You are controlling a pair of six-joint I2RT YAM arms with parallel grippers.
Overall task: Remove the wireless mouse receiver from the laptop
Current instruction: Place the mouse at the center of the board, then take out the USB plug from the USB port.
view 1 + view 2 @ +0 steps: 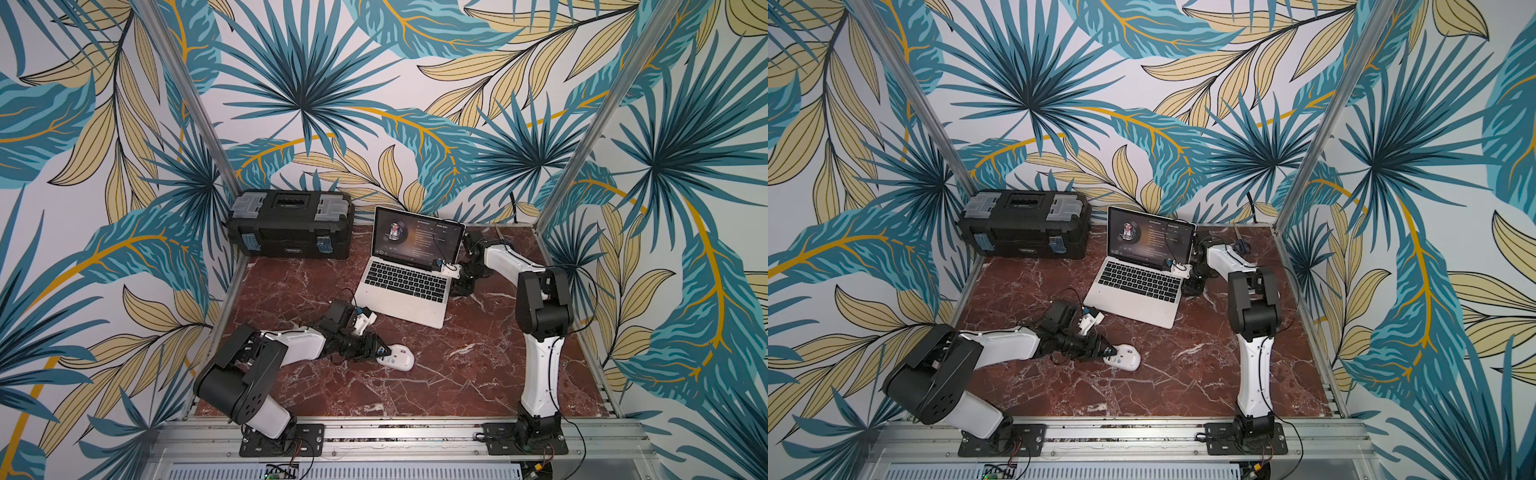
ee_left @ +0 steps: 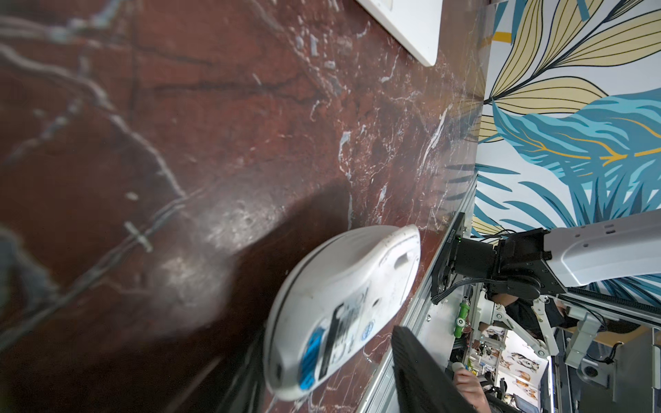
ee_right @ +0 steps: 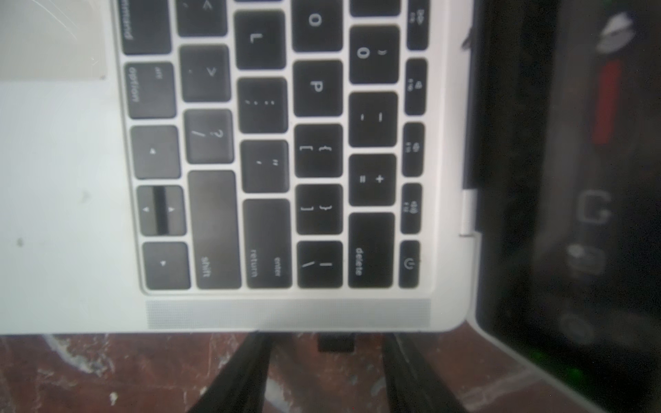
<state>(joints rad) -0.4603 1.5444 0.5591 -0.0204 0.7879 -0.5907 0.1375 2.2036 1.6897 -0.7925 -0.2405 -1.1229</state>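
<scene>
Laptop sitting mid-back on table, screen facing front. Receiver poking sideways out its right edge near hinge. Right gripper straddling it, jaws wide, gaps both sides. Left gripper at mouse, can't tell grip. Bare table rightward.

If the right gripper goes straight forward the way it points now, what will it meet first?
Most likely the small black receiver sticking out of the laptop's side edge: it sits between the open fingers of the right gripper. The fingertips look near that edge, though depth is unclear.
</scene>
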